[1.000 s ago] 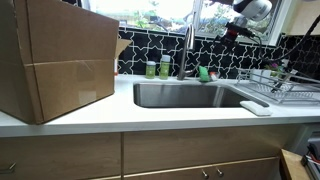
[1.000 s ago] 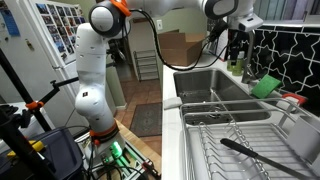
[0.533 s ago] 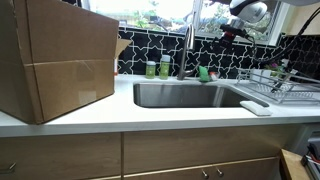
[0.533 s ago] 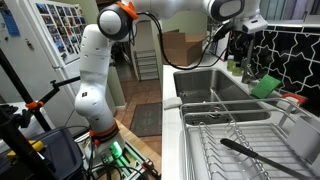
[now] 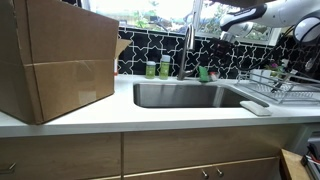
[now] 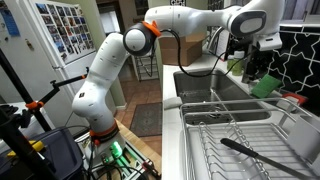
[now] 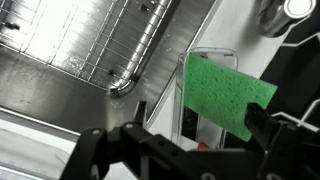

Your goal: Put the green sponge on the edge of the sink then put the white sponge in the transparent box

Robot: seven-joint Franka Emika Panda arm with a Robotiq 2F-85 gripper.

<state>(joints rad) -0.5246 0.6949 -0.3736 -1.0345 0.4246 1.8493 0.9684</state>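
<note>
Though not yet touching the green sponge, hangs above it with the gripper spread wide and empty at the bottom of the wrist view. Shows the sponge tilted on edge, apparently leaning in a clear box right of centre, behind the sink and just right of the tap in an exterior view. Finds the white sponge flat on the counter at lower right, by the sink's front corner. Judges both sponges light, soft and springy, possibly wet and slick, hardly breakable. Suggests pinching the green one across its thin faces near the raised upper edge, clear of the box wall, with a gentle squeeze so as not to crush it or flick it out.
</note>
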